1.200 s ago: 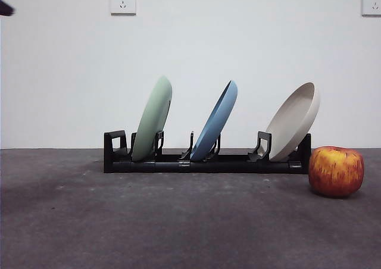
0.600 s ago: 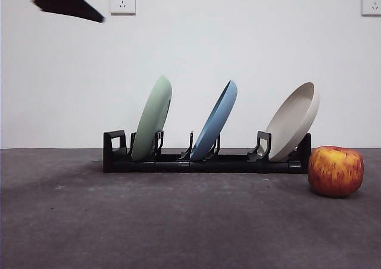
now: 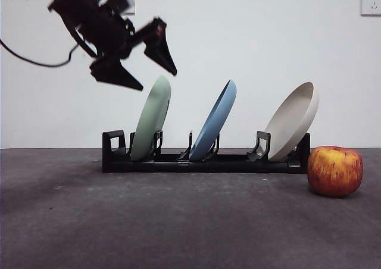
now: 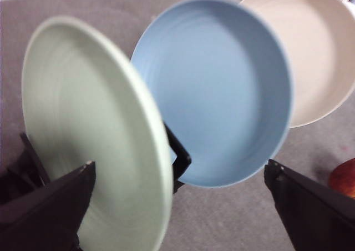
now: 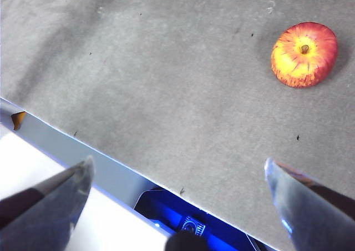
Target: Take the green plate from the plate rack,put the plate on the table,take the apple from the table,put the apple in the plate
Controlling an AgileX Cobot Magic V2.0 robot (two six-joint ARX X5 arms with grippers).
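Leaning in the leftmost slot of the plate rack (image 3: 205,160), the green plate (image 3: 151,119), tilted to the right, untouched. Hanging just above and left of its top rim, the left gripper (image 3: 159,81), jaws spread wide open, one tip to each side of the rim's height, holding nothing. Blurring only slightly in the left wrist view, so the plate's near edge easy to trace there; the rack showing only as dark fragments behind it.

Standing in the middle slot, the blue plate (image 3: 214,121); in the rightmost, the beige plate (image 3: 292,121), cut off at the picture's edge in the left wrist view. Both tilting the same way as the green one.

Sitting on the surface (image 3: 178,221) just beside the rack's right end, the apple (image 3: 335,171), apart from it; only a red sliver showing in the left wrist view.

Waiting well away from the rack, the right gripper (image 5: 177,179), jaws open and empty, over the surface's near edge, with the apple well apart.
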